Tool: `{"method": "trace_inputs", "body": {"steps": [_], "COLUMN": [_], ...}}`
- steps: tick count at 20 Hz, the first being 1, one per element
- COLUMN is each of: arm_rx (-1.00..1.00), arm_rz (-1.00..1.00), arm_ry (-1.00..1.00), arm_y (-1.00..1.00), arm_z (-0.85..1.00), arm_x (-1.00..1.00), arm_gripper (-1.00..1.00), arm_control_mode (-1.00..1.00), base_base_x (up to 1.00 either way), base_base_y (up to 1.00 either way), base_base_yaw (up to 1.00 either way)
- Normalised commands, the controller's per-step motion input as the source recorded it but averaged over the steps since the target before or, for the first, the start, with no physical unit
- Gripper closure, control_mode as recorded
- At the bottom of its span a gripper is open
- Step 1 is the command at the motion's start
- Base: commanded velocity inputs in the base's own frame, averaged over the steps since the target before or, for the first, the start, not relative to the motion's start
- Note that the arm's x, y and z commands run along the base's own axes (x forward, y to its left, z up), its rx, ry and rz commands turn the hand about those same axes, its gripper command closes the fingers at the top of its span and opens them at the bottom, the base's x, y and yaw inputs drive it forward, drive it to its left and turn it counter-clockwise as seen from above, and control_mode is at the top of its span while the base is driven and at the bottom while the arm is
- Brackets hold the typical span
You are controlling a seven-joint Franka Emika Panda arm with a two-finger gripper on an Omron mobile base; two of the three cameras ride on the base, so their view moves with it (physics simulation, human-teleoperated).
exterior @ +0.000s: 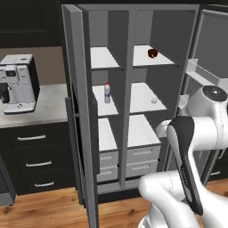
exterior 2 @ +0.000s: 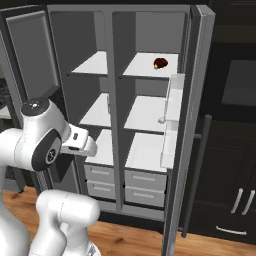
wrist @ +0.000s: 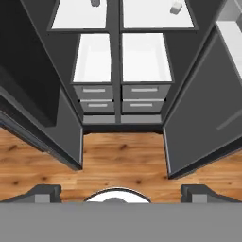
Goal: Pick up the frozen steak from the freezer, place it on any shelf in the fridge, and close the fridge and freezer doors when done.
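- Dark kitchen cabinets and a wood-plank floor (wrist: 118,160) surrounded the tall grey side-by-side unit, whose freezer door (exterior: 80,111) and fridge door (exterior 2: 192,125) both stood wide open.
- The frozen steak (exterior: 152,53), a small dark red-brown rounded lump with a paler spot, lay on the flat white top shelf (exterior: 151,60) of the wider fridge compartment (exterior: 144,102), toward that shelf's back right corner in the left base view; from the right base view it sat near the shelf's middle.
- The two-finger gripper (wrist: 120,194) had its jaws spread to their widest, the dark fingertips (wrist: 45,194) far apart at the bottom of the hand view, holding and touching nothing.
- The gripper pointed at the floor and the grey bottom drawers (wrist: 120,98), well apart from the unit's front edge.
- A white bottle with a red cap (exterior: 107,92) stood on the middle shelf of the narrower freezer compartment (exterior: 104,98), near its right edge.
- A small pale object (exterior: 154,100) sat on the fridge's middle shelf, near the right wall.
- Floor between the two open doors lay open in front of the drawers.
- A white coffee machine (exterior: 18,82) stood on the grey counter (exterior: 49,109) left of the freezer door.
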Motion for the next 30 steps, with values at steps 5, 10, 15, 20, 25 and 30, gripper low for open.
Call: {"method": "trace_inputs", "body": {"steps": [5, 10, 15, 20, 25, 30], "arm_rx": [0.04, 0.04, 0.07, 0.05, 0.03, 0.0], "arm_rz": [0.09, 0.02, 0.0, 0.0, -0.01, -0.13], "arm_ry": [-0.11, -0.17, -0.2, -0.21, -0.21, -0.25], "arm_y": [0.5, 1.0, 1.0, 1.0, 1.0, 1.0], "arm_z": [0.0, 0.0, 0.0, 0.0, 0.0, 0.0], "arm_x": [-0.94, -0.72, -0.5, -0.24, -0.02, 0.39], "arm_gripper": [-1.0, -1.0, -1.0, -1.0, -1.0, -1.0], "arm_control_mode": [-1.0, -1.0, -1.0, -1.0, -1.0, -1.0], "base_base_x": [0.0, 0.0, 0.0, 0.0, 0.0, 0.0], "base_base_y": [0.0, 0.0, 0.0, 0.0, 0.0, 0.0], "base_base_yaw": [0.0, 0.0, 0.0, 0.0, 0.0, 0.0]}}
